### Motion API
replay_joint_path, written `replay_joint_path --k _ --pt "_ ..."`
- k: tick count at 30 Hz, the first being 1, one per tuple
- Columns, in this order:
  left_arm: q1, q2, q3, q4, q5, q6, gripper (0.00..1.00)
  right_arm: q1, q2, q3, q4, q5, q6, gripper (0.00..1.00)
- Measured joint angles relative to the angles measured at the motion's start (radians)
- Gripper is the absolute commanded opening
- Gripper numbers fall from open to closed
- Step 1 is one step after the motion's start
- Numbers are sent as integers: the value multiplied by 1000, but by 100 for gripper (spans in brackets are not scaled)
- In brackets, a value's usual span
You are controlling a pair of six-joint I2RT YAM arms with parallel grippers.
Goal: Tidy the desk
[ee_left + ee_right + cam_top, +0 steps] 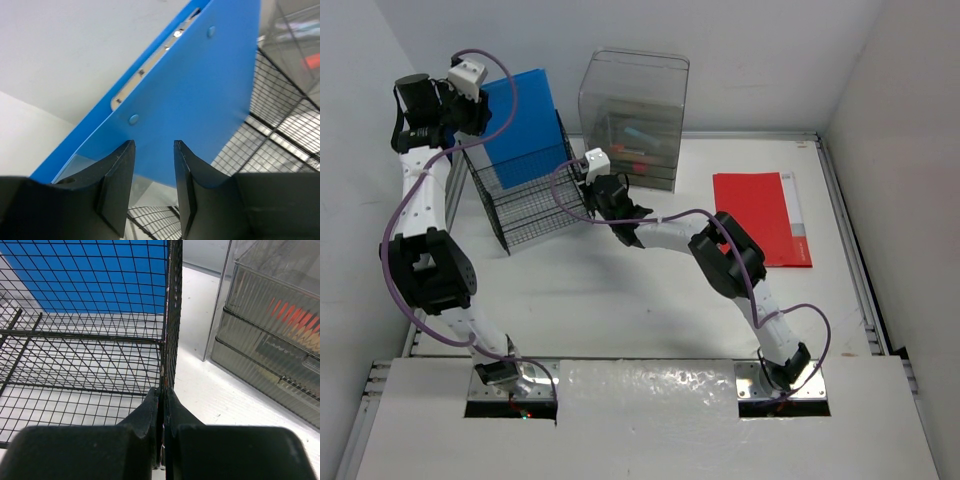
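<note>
The white desk (620,300) holds a black wire rack (530,210) at the back left. A blue folder (525,120) stands upright in the rack. My left gripper (478,118) is raised at the folder's left edge. In the left wrist view the left gripper (154,145) is open, with the blue folder (200,90) just beyond the fingertips. My right gripper (592,195) is at the rack's right wall. In the right wrist view the right gripper (162,390) is shut on that wire wall (170,315).
A clear plastic drawer box (635,120) stands right of the rack at the back, also in the right wrist view (270,330). A red folder (760,215) lies flat on the desk at the right. Grey rails (850,250) edge the desk; white walls surround it.
</note>
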Motion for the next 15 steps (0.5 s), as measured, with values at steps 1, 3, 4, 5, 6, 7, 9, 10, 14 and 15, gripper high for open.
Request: replay_joint_path --k 1,3,4,5,6,7,9,10,14,15 --pt "0 0 0 -6 14 0 35 0 -1 -2 0 -2 0 0" --pt "0 -3 0 -23 41 3 38 0 -4 -6 1 -6 1 0" --pt "0 -8 0 -40 55 5 39 0 -5 -8 1 -7 0 0" --pt "0 -16 0 -58 68 8 41 0 -6 -8 0 -8 0 0" --pt "0 -25 0 -71 80 11 42 0 -6 -9 0 -9 0 0" --pt "0 -40 -2 -85 93 13 42 0 -6 -9 -1 -11 0 0" --pt "0 -80 -10 -103 120 14 45 -1 -8 -9 -6 -16 0 0" --pt "0 -106 -20 -106 134 14 46 -1 -10 -9 -9 -17 0 0" --pt "0 -222 -76 -107 187 15 53 -2 -25 -24 -12 -32 0 19" --pt "0 -242 -84 -105 195 16 53 -2 -32 -28 -15 -38 0 23"
